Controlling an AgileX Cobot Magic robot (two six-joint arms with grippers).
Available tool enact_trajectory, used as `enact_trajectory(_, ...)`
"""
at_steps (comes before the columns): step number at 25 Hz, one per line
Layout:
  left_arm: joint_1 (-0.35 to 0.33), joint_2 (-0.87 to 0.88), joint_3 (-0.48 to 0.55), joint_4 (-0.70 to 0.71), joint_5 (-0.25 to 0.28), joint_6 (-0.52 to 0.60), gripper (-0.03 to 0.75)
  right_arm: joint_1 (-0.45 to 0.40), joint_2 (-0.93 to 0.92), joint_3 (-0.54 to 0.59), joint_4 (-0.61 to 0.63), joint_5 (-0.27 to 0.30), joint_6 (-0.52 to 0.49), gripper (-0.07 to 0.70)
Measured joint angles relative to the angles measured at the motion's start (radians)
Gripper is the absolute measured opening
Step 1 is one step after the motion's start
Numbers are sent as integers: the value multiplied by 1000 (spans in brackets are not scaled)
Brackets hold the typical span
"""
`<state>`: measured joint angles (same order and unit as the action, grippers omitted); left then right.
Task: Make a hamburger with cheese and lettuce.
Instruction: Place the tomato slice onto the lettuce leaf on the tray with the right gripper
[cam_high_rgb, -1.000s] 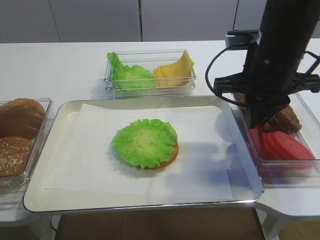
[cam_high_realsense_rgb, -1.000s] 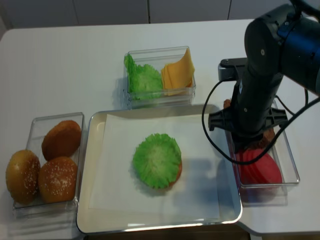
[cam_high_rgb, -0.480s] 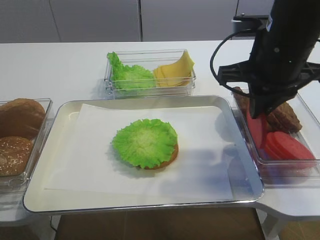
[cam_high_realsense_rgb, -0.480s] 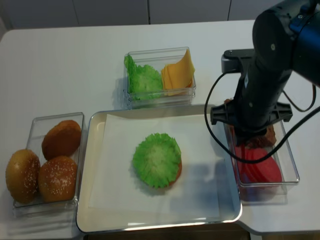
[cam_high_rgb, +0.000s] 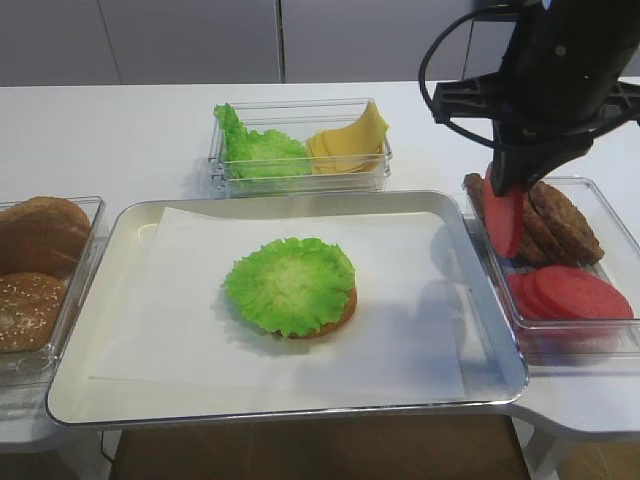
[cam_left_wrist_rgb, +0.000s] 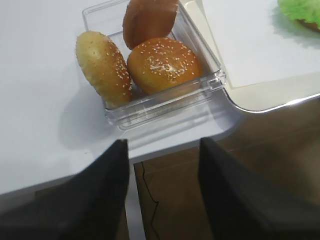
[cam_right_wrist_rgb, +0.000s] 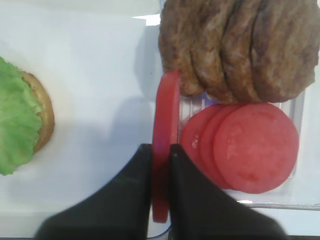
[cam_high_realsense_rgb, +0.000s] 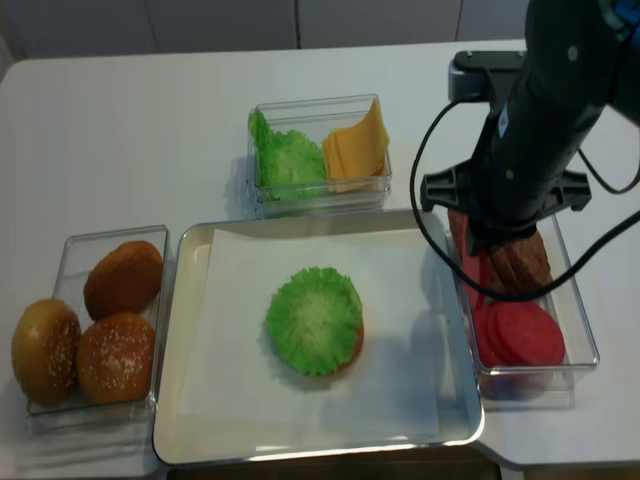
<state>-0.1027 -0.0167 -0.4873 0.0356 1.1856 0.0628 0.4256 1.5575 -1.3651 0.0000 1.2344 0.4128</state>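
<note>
Right gripper (cam_right_wrist_rgb: 160, 150) is clamped on a red tomato slice (cam_right_wrist_rgb: 166, 135), pinching it edge-on so the disc hangs upright just above the clear bin (cam_high_rgb: 610, 345) at three o'clock of the metal tray (cam_high_rgb: 130, 215). More tomato slices (cam_high_rgb: 570, 292) lie flat in that bin, with dark meat patties (cam_high_rgb: 565, 220) stacked behind them. Left gripper (cam_left_wrist_rgb: 160, 190) shows only in its own wrist view, its two dark fingers spread apart and holding nothing, hovering off the table edge near a bin of seeded buns (cam_left_wrist_rgb: 162, 65) at nine o'clock of the tray. At the tray's centre, on white paper (cam_high_rgb: 400, 300), sits the hamburger (cam_high_rgb: 292, 288): a tan bun base capped by a frilly green lettuce (cam_high_rgb: 285, 280) leaf wider than the bun. Cheese (cam_high_rgb: 350, 140) slices stand with spare leaves in a bin at twelve o'clock. Judging by looks, the cheese is thin, light and floppy, likely to bend or slip, so pinching an upturned corner or edge seems best. The lettuce leaf looks soft and easily shifted; anything laid on it should be set down gently, centred.
</note>
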Motion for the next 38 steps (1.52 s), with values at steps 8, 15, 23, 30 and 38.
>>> enact_trajectory(8,0,0,0,0,0,0,342,23,0,-7,42,2,-11,78)
enact_trajectory(15,0,0,0,0,0,0,342,91,0,-7,46,-63,-11,78)
enact_trajectory(23,0,0,0,0,0,0,342,114,0,-7,43,-133,-32,78)
enact_trajectory(30,0,0,0,0,0,0,342,160,8,-36,27,-166,-100,78)
enact_trajectory(38,0,0,0,0,0,0,342,160,72,-146,18,-130,-139,78)
